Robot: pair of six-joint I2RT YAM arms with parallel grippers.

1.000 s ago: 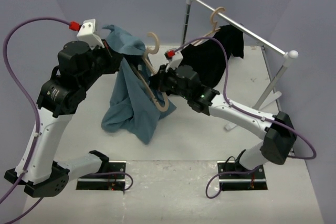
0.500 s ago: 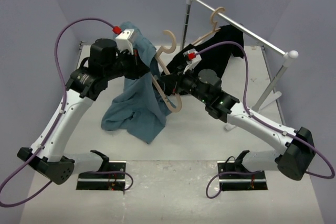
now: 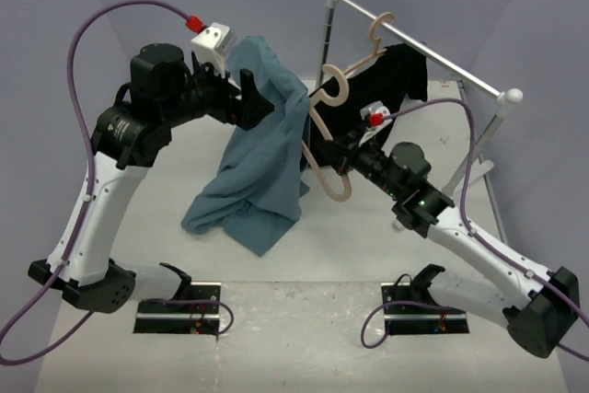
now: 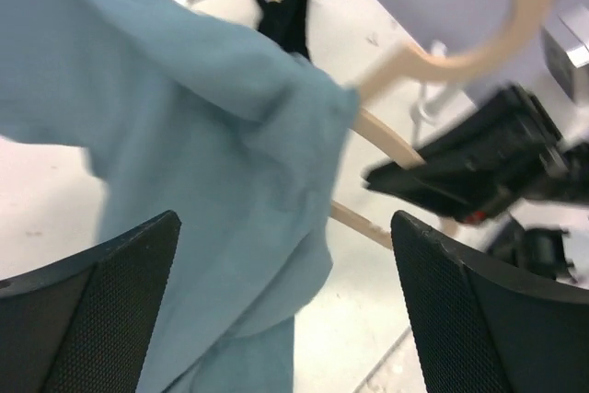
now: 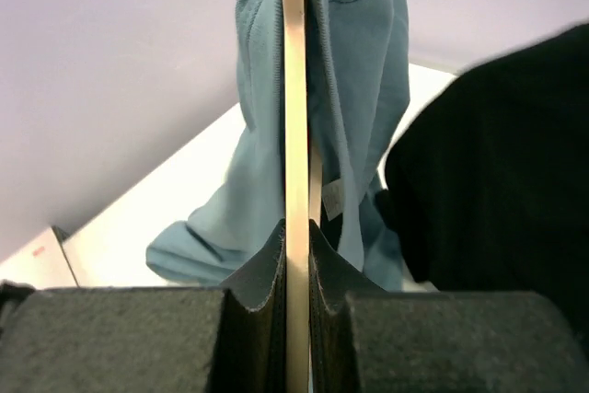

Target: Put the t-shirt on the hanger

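The blue-grey t-shirt (image 3: pixel 260 140) hangs draped over one shoulder of the pale wooden hanger (image 3: pixel 333 89), and its lower part trails onto the table. My right gripper (image 3: pixel 339 156) is shut on the hanger's free shoulder, holding it up in the air. In the right wrist view the hanger (image 5: pixel 293 89) runs edge-on between the closed fingers, with the t-shirt (image 5: pixel 359 62) behind it. My left gripper (image 3: pixel 257 103) stands open right beside the shirt's upper fold. In the left wrist view the t-shirt (image 4: pixel 184 135) fills the left, and the hanger hook (image 4: pixel 488 6) sticks out at the top right.
A metal clothes rail (image 3: pixel 419 48) stands at the back right. On it hangs a second hanger (image 3: pixel 377 29) wearing a black garment (image 3: pixel 382 89), close behind the held hanger. The black garment (image 5: pixel 497 163) fills the right of the right wrist view.
My left gripper has opened and let go of the t-shirt. Both arms, the hanger and the shirt have shifted right, toward the rail.
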